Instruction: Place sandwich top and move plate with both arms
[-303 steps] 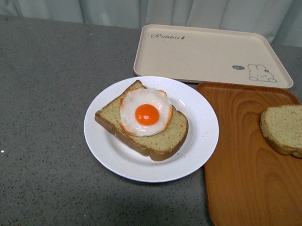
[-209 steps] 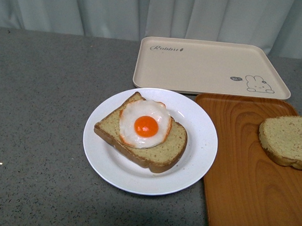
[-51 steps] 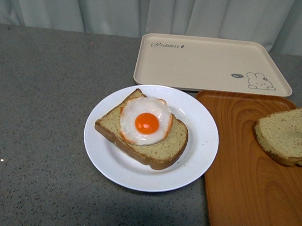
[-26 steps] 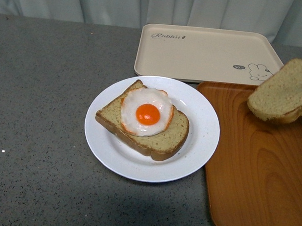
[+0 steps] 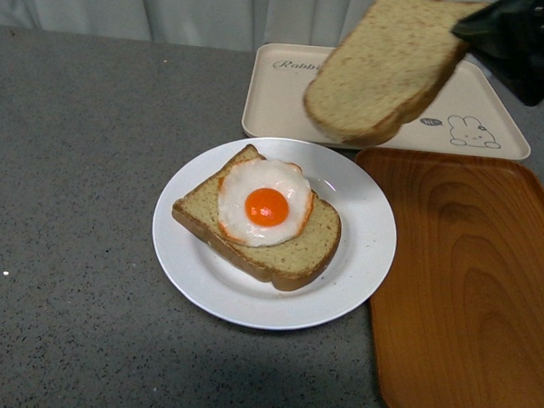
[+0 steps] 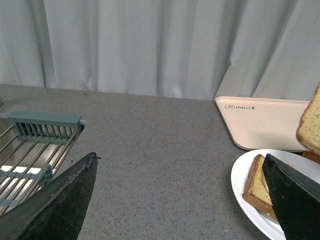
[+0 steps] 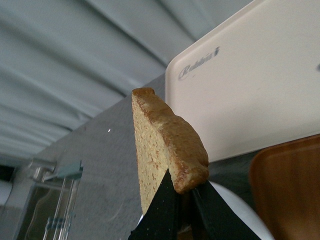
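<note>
The sandwich top (image 5: 382, 69) hangs tilted in the air over the plate's far rim, with my right gripper (image 5: 462, 32) shut on its right edge. The right wrist view shows the sandwich top (image 7: 165, 140) edge-on, pinched in the right gripper (image 7: 182, 192). Below it the white plate (image 5: 197, 273) holds a bread slice (image 5: 297, 259) with a fried egg (image 5: 265, 204). My left gripper (image 6: 180, 165) stands open, held back from the plate (image 6: 240, 185), nothing between its fingers (image 6: 60, 205).
An orange-brown wooden tray (image 5: 467, 294) lies bare right of the plate. A beige rabbit-print tray (image 5: 285, 114) sits behind the plate. A metal dish rack (image 6: 35, 145) is at the far left of the grey counter. Curtains hang at the back.
The sandwich top was picked up from the wooden tray and has risen and moved left toward the plate in the right gripper. The plate and egg slice have stayed put.
</note>
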You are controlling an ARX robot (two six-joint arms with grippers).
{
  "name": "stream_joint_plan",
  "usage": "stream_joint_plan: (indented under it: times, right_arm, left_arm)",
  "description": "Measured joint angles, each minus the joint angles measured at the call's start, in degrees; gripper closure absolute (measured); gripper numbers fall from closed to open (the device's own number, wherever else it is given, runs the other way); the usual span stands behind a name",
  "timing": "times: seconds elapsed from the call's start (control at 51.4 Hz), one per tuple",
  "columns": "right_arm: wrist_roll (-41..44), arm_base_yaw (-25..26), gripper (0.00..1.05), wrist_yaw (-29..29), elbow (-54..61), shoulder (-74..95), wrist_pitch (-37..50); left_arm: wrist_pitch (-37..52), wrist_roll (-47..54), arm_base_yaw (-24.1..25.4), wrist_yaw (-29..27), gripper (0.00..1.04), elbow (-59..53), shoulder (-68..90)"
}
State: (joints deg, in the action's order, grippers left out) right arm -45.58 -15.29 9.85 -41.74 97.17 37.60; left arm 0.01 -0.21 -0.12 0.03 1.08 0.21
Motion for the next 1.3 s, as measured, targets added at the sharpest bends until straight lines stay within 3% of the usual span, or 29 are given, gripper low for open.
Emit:
stream_joint_plan:
  times: [0.117, 0.311, 0.7, 0.855, 1.147, 1.303]
  right_arm:
    - [0.44, -6.1, 1.02, -0.61, -0.35, 3.28, 2.38]
    - [1.38, -10.49, 1.02, -1.42, -0.33, 8.44, 5.53]
    - [3.26, -11.98, 1.02, -2.21, 2.51, 11.98, 7.1]
    - [6.19, -12.79, 1.02, -5.11, 3.67, 12.33, 4.83]
    - [7.67, -11.45, 0.61, -8.74, 3.76, 12.85, 2.43]
    - [9.62, -7.3, 0.31, -9.73, 3.78, 10.05, -0.59]
  left_arm:
    - [0.0, 0.0, 0.0, 0.0, 0.07, 0.0, 0.0]
    - [0.0, 0.0, 0.0, -0.02, 0.07, 0.0, 0.0]
    - [0.0, 0.0, 0.0, 0.0, 0.07, 0.0, 0.0]
    - [0.0, 0.0, 0.0, 0.0, 0.07, 0.0, 0.0]
    - [0.0, 0.0, 0.0, -0.02, 0.07, 0.0, 0.0]
    - [0.0, 0.0, 0.0, -0.02, 0.07, 0.0, 0.0]
